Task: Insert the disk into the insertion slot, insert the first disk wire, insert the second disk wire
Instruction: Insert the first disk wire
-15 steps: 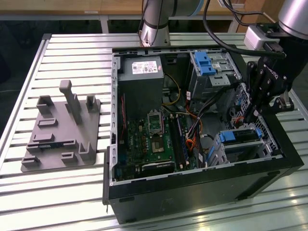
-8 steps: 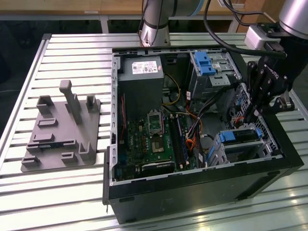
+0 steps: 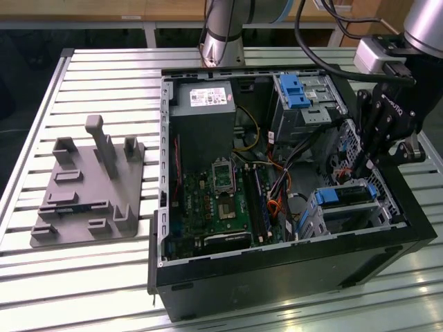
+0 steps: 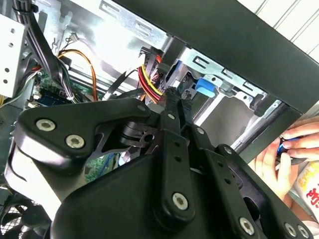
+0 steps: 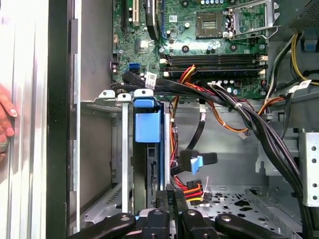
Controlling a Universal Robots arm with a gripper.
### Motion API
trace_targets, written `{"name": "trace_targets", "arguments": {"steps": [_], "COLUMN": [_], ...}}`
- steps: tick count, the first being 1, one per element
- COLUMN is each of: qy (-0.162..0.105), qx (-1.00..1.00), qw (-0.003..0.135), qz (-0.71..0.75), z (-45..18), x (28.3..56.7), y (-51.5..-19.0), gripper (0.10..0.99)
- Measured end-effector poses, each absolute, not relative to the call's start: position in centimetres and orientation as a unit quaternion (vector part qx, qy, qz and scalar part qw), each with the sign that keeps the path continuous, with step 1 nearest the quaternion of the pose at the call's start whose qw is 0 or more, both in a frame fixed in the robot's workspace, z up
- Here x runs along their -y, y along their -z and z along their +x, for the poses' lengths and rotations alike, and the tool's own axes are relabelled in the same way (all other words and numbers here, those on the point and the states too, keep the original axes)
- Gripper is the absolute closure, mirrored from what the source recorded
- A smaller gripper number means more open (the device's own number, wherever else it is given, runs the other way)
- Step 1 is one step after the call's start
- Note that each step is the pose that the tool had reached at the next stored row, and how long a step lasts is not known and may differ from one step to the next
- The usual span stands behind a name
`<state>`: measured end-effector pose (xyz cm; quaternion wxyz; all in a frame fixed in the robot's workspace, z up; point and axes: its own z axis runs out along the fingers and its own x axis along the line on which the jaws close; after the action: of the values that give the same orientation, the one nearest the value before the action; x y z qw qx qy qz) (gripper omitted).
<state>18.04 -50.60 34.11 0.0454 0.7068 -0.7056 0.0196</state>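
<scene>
**Exterior view.** The arm (image 3: pixel 223 31) is cut off at the far edge of the frame, so we cannot follow its links. At the exterior view's right, the disk (image 3: pixel 349 192) sits inside the insertion slot (image 3: pixel 349 220). We see only its upper edge, and its label is hidden.

**First wrist view.** The gripper (image 5: pixel 172 191) is cut off by the frame's edge, as is a person's hand (image 5: pixel 6 124). We cannot tell whether the red-and-yellow wires (image 5: pixel 192 188) beside the disk are plugged in.

**Second wrist view.** The gripper's black linkage covers much of the interior of the case (image 4: pixel 239 40).
</scene>
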Motion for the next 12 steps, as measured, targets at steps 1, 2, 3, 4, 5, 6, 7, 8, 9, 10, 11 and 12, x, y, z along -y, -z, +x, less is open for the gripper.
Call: {"name": "trace_targets", "arguments": {"steps": [1,2,3,4,5,6,7,8,9,10,11,12], "qy": [-0.02,-0.019,-0.019,-0.019,-0.019,-0.019,-0.019,-0.018,-0.018,-0.018,-0.018,-0.018], "qx": [0.706,0.706,0.706,0.706,0.706,0.706,0.706,0.706,0.706,0.706,0.706,0.706], "qw": [0.045,0.045,0.045,0.045,0.045,0.044,0.042,0.041,0.041,0.04,0.04,0.04], "qz": [0.707,0.707,0.707,0.707,0.707,0.707,0.707,0.707,0.707,0.707,0.707,0.707], "z": [18.02,18.01,17.99,17.98,17.95,17.91,17.88,17.84,17.82,17.81,17.81,17.81], "x": [50.69,50.77,50.84,50.88,50.92,50.95,50.98,51.02,51.08,51.15,51.22,51.3], "y": [-34.1,-34.09,-34.07,-34.05,-34.04,-34.04,-34.04,-34.03,-34.03,-34.02,-34.01,-34.01], "gripper": [0.922,0.922,0.922,0.922,0.922,0.922,0.922,0.922,0.922,0.922,0.922,0.922]}}
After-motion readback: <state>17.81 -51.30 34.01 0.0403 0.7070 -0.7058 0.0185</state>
